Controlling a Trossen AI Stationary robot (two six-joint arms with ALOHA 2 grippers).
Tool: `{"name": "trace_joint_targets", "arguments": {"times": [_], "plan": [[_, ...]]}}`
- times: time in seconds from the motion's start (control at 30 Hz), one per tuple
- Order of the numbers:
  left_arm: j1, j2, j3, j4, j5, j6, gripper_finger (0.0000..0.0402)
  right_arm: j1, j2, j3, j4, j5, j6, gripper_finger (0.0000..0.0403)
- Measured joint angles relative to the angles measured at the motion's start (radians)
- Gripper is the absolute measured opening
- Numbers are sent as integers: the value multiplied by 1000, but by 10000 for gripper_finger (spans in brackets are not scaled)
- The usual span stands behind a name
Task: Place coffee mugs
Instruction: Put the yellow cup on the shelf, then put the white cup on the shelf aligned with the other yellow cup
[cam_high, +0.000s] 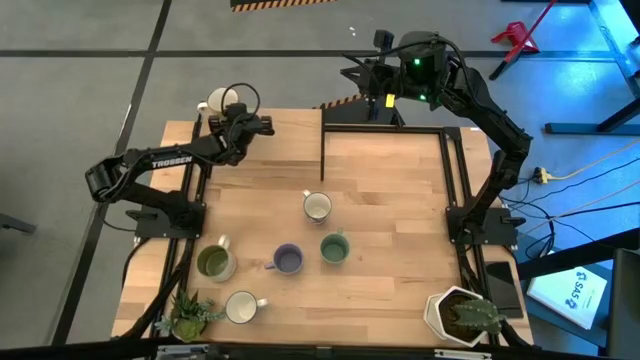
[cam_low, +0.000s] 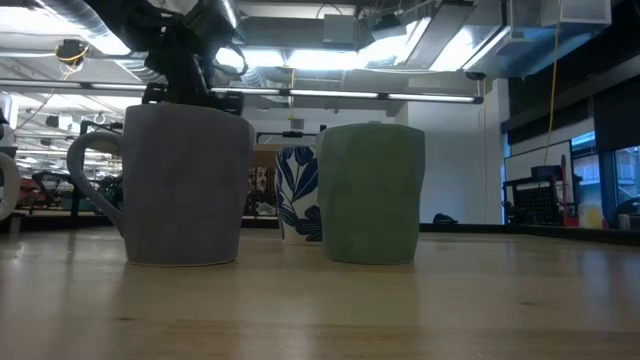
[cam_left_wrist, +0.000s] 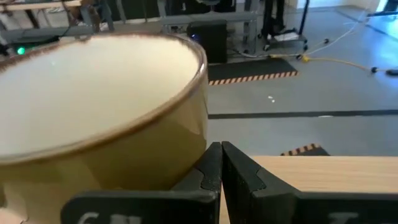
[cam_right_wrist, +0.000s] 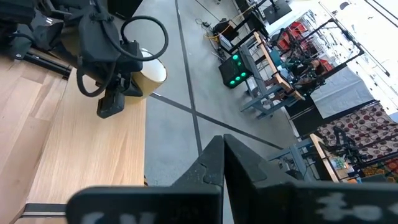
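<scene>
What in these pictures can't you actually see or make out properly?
- Pale yellow mug: cut off by the left wrist view's edges; handle unseen; the left gripper shut beside it.
- Patterned mug, low view: half hidden behind the sage green mug.
- Right gripper: shut, holding nothing.
</scene>
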Motion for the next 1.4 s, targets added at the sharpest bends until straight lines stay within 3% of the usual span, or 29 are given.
{"name": "trace_joint_targets", "arguments": {"times": [0.17, 0.7, 0.9, 1.0, 1.07, 1.3, 1.4], "plan": [[19, -3, 0, -50, 11, -63, 0, 0, 0, 0, 0, 0, 0, 0], [51, -14, 0, -88, 28, -56, 0, 0, 0, 0, -4, 0, 0, 0], [45, -16, 0, -79, 118, -55, 0, 0, 0, 0, -4, 0, 0, 0], [28, -46, 0, -63, 246, -55, 0, 0, 0, 0, -4, 0, 0, 0], [16, -74, 0, -59, 393, -49, 0, 0, 0, 0, -4, 0, 0, 0], [-22, -272, 0, -81, 1176, 19, 0, 0, 0, 0, -23, 0, -15, 0], [-81, -365, 0, -126, 1404, 2, 11, 0, 0, 0, -32, 10, -16, 1]]}}
